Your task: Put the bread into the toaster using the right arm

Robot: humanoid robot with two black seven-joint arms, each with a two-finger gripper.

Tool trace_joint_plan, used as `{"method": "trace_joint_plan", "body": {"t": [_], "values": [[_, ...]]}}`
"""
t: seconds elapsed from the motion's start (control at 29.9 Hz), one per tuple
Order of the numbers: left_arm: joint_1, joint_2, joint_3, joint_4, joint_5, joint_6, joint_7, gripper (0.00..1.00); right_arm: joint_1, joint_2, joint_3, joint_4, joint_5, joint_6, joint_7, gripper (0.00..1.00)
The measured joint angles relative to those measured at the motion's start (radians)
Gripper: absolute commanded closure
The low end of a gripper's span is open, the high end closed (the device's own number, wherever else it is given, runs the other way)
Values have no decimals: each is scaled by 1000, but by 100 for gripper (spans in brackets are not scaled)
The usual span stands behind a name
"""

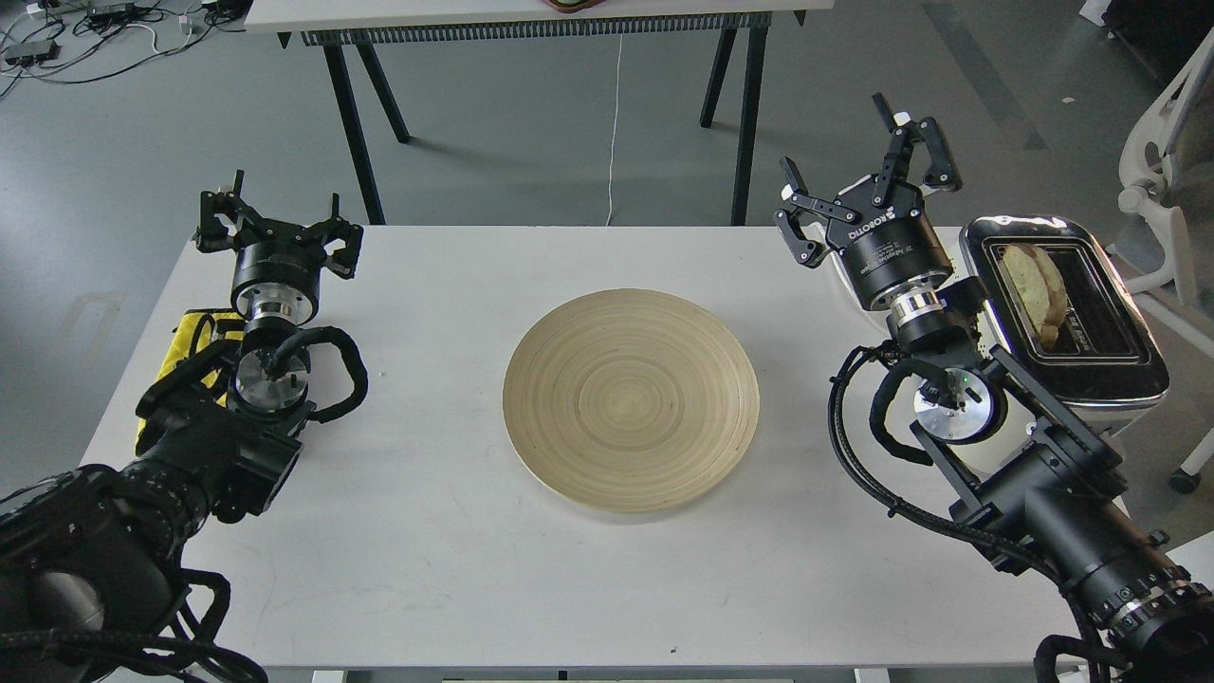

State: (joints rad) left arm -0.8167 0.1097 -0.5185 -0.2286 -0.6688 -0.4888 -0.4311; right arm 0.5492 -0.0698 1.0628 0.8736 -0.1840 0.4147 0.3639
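Note:
The bread stands in the left slot of the cream-white toaster at the table's right end, its top sticking out above the chrome top. My right gripper is open and empty, to the left of the toaster and apart from it, its fingers spread wide and pointing up and away. The right arm crosses in front of the toaster's side and hides much of it. My left gripper is open and empty at the table's far left.
A round bamboo plate lies empty in the middle of the white table. A white cable runs behind the right gripper. Yellow material lies by the left arm. Another table's black legs stand behind.

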Motion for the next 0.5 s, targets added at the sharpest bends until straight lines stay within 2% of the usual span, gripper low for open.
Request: {"method": "trace_joint_plan", "body": {"t": [0.13, 0.5], "values": [[0, 0, 0, 0, 0, 0, 0, 0, 4, 57, 16, -91, 2, 66, 5, 2], [-1, 0, 0, 0, 0, 0, 0, 0, 7, 67, 27, -109, 6, 74, 22, 2]]}}
